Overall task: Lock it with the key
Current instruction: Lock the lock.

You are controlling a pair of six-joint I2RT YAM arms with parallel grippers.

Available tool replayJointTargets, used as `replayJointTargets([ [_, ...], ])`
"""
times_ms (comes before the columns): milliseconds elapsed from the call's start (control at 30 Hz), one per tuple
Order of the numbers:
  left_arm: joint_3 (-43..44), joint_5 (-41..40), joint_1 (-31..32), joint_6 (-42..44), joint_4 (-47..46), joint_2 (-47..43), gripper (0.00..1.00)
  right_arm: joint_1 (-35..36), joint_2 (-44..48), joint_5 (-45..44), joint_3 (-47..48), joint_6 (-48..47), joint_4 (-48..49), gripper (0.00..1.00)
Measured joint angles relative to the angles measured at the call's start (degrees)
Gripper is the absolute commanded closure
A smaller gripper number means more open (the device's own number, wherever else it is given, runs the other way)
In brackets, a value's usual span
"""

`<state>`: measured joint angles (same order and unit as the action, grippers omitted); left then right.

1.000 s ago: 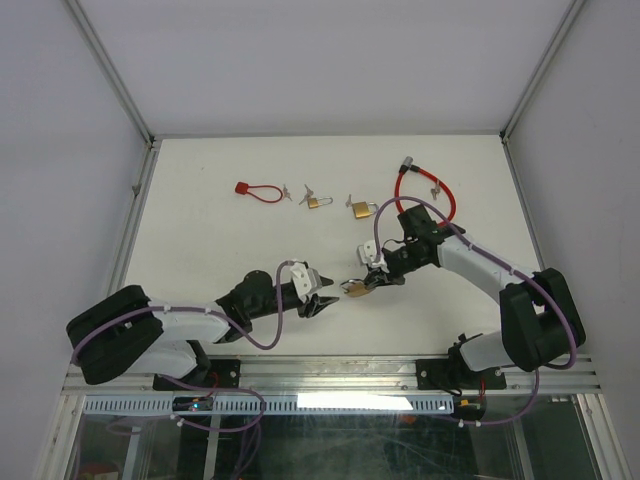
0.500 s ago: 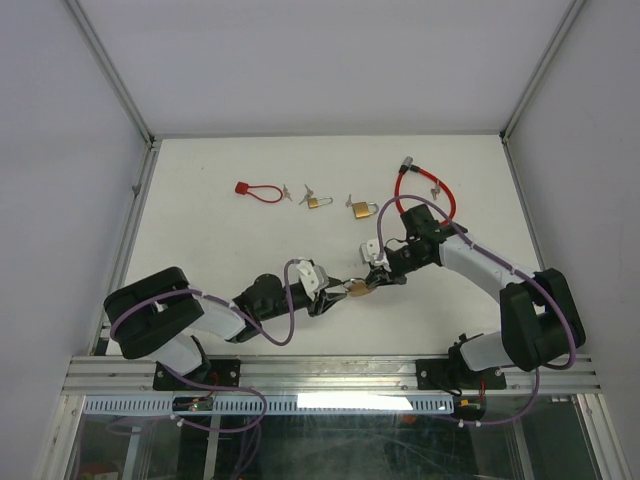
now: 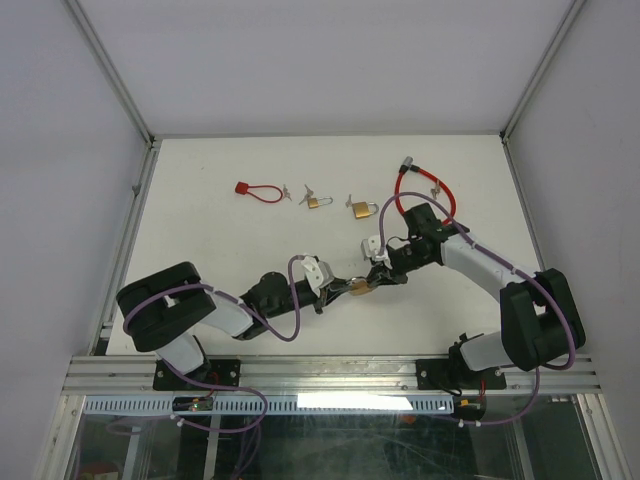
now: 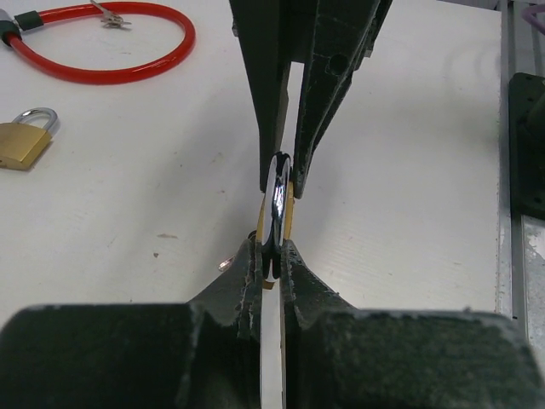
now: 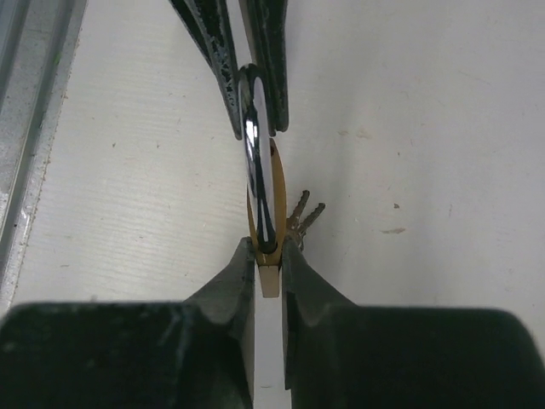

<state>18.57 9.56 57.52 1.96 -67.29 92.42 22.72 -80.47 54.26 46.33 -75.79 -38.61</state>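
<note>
Left gripper [image 3: 336,291] first: clamped narrow on the chrome shackle [image 4: 277,194] of the brass padlock [image 3: 358,288], nose to nose with the right gripper [image 3: 373,281], itself starting to open at the lock's body. Held the padlock edge-on over the white table [image 3: 200,240], toward its near middle, keys [image 5: 303,213] just beside the body. Had a red cable lock [image 3: 425,195] and two more padlocks [image 3: 362,209] well apart on the far side.
</note>
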Motion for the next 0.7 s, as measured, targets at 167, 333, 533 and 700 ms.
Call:
replayJointTargets([
  [167, -0.02, -3.87, 2.27, -0.48, 0.02, 0.15, 1.00, -0.24, 0.66, 0.46, 0.20, 5.92, 2.40, 0.28],
  [333, 0.00, -11.19, 6.12, -1.14, 0.00, 0.17, 1.00, -1.95, 5.44, -0.90, 1.88, 13.14, 3.63, 0.12],
  [533, 0.44, -23.50, 11.80, -1.60, -0.02, 0.46, 1.00, -6.14, 16.31, -1.33, 4.63, 27.43, 3.30, 0.03],
  [700, 2.89, -33.16, 15.02, -1.11, -2.23, 4.26, 1.00, -6.99, 20.65, 1.62, 5.27, 42.05, 0.90, 0.17],
])
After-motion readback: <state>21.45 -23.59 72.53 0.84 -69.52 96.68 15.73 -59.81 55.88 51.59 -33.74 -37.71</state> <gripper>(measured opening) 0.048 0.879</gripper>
